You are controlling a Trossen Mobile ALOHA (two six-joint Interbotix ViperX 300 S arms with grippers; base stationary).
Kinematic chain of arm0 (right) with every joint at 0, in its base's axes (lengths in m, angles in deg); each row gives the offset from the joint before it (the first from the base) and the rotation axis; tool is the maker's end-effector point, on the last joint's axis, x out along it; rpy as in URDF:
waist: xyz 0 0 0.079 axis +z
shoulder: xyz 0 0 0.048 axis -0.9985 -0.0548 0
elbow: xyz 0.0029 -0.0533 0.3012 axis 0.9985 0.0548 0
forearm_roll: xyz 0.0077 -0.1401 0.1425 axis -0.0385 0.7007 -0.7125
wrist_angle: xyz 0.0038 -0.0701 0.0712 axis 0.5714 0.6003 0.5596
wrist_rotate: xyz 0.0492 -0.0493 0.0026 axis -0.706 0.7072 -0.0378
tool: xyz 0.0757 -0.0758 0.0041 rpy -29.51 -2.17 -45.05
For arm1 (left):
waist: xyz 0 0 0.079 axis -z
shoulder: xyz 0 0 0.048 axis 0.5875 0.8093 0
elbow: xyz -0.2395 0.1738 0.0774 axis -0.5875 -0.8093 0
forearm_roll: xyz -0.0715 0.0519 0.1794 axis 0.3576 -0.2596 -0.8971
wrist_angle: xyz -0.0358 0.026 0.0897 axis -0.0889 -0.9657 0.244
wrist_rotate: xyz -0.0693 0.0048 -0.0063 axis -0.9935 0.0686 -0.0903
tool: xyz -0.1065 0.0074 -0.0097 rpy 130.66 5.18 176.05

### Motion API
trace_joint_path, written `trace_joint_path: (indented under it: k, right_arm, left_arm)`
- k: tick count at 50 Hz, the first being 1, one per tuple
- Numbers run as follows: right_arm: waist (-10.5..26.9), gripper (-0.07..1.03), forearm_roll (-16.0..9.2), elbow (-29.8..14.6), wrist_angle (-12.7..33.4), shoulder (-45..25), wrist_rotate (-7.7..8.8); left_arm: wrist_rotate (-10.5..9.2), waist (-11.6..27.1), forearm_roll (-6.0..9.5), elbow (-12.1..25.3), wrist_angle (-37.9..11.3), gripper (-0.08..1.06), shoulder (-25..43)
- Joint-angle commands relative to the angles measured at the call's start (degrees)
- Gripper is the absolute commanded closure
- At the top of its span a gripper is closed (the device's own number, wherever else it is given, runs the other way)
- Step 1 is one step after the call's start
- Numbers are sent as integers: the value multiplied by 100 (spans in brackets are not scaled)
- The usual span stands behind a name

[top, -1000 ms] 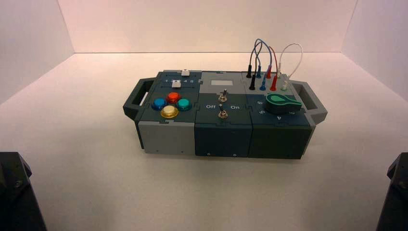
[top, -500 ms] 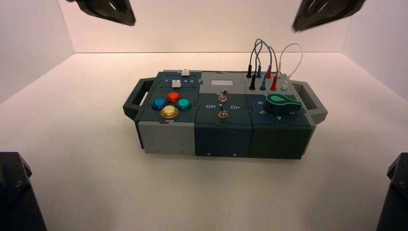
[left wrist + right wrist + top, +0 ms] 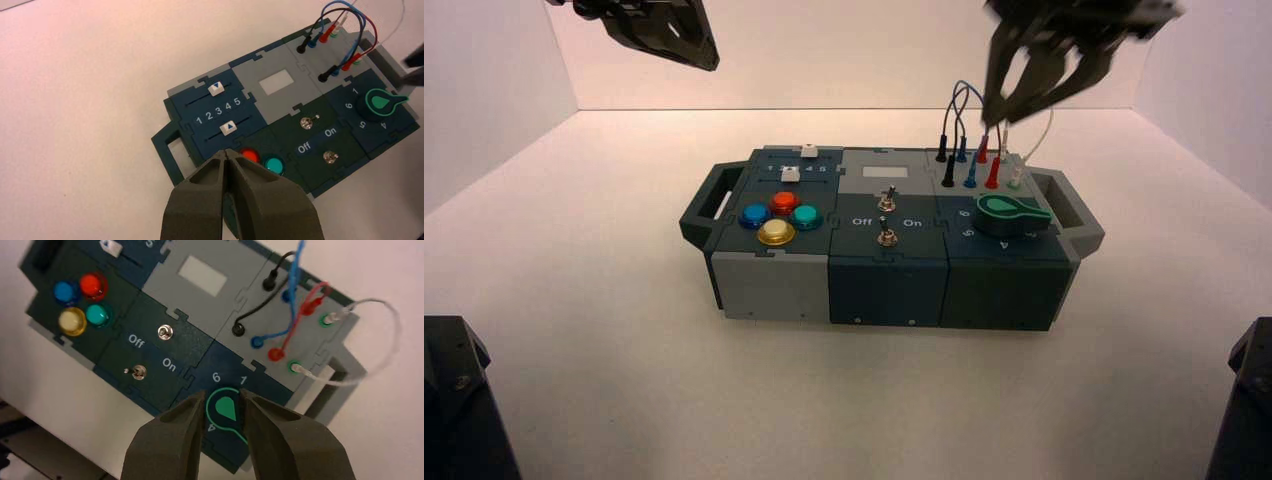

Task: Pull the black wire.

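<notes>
The black wire (image 3: 946, 118) is a thin dark loop with a black plug in each of two sockets at the box's back right. It also shows in the right wrist view (image 3: 259, 304) and the left wrist view (image 3: 323, 77). My right gripper (image 3: 999, 115) hangs open just above the row of wires and holds nothing. In its own view the right gripper (image 3: 223, 394) frames the green knob (image 3: 225, 407), with the black plugs farther off. My left gripper (image 3: 696, 48) is shut and empty, high over the box's back left, and in its own view (image 3: 227, 153) sits above the coloured buttons.
The box (image 3: 884, 285) has a handle at each end (image 3: 705, 200). Blue (image 3: 969, 180), red (image 3: 992, 175) and white (image 3: 1016, 178) leads stand beside the black one. Two toggle switches (image 3: 886, 220), two sliders (image 3: 216, 89) and several round buttons (image 3: 776, 232) lie to the left. White walls enclose the table.
Both arms have come into view from the top. My right gripper has moved down and left to just above the wires with its fingers spread. My left gripper has shifted slightly.
</notes>
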Motion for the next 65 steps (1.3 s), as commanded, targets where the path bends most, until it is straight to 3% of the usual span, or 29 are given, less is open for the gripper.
trace_joint_path:
  k: [1,18,50,65]
  right_arm:
    - [35,60,-26,-352,-9,-264,18]
    - [26,60,-26,-940,-26,-1143,18]
    - [-105,61,79,-1230,-149,-1872,18]
    - [-404,61,114,-1266,-123,-1969,18]
  left_arm:
    - [-9,44,9,185,53,100,-9]
    - [-9,53,9,193,35,100,-26]
    - [-9,53,9,167,9,100,-193]
    - [0,53,9,167,0,100,-246]
